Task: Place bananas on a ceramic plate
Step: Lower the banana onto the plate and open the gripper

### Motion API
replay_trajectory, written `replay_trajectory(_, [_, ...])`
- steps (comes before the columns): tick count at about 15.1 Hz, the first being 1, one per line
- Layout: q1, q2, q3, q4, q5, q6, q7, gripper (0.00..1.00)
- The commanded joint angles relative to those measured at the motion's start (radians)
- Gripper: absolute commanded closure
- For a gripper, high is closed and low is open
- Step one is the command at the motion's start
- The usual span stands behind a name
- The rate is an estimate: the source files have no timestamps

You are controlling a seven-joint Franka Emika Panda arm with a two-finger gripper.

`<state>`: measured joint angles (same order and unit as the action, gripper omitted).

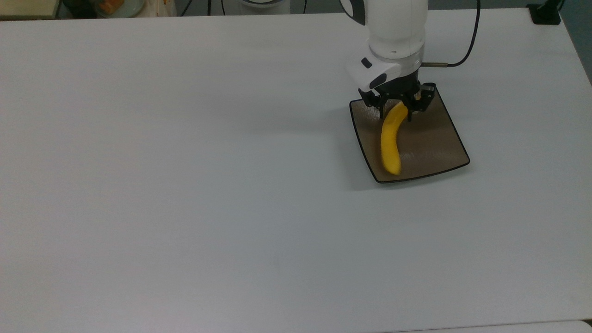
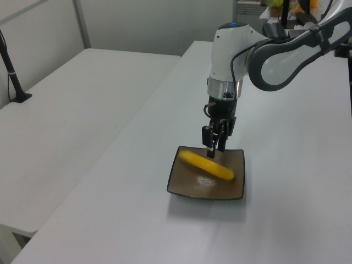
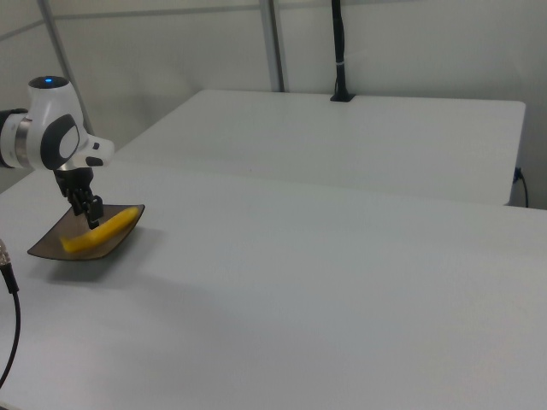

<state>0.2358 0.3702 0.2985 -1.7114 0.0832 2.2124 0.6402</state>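
The yellow banana (image 1: 388, 143) is just dropping onto the square brown-grey plate (image 1: 434, 143), along the plate's left half in the top view. My gripper (image 1: 397, 111) stands right over the banana's far end, its fingers a little apart on either side of the fruit, open. In the left view the banana (image 2: 212, 166) stretches across the plate (image 2: 190, 184) under the gripper (image 2: 212, 151). The right view has the banana (image 3: 98, 232) still dropping into the plate (image 3: 51, 246) below the gripper (image 3: 90, 218).
The plate sits on a wide white table (image 1: 185, 185). A black cable (image 1: 467, 41) runs from the wrist toward the back. A black post base (image 1: 545, 14) stands at the table's far right corner in the top view.
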Motion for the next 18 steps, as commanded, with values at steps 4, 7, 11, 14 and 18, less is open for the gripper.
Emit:
replay_trajectory(4, [-0.010, -0.005, 0.005, 0.036, -0.023, -0.005, -0.026, 0.00])
replay_trajectory(7, [-0.044, -0.028, -0.001, 0.033, -0.074, -0.074, -0.187, 0.00])
replay_trajectory(11, [-0.065, -0.063, -0.047, 0.033, -0.112, -0.219, -0.364, 0.00])
replay_trajectory(14, [-0.079, -0.122, -0.105, 0.000, -0.155, -0.276, -0.517, 0.00])
replay_trajectory(18, [-0.108, -0.206, -0.202, -0.039, -0.158, -0.333, -0.633, 0.00])
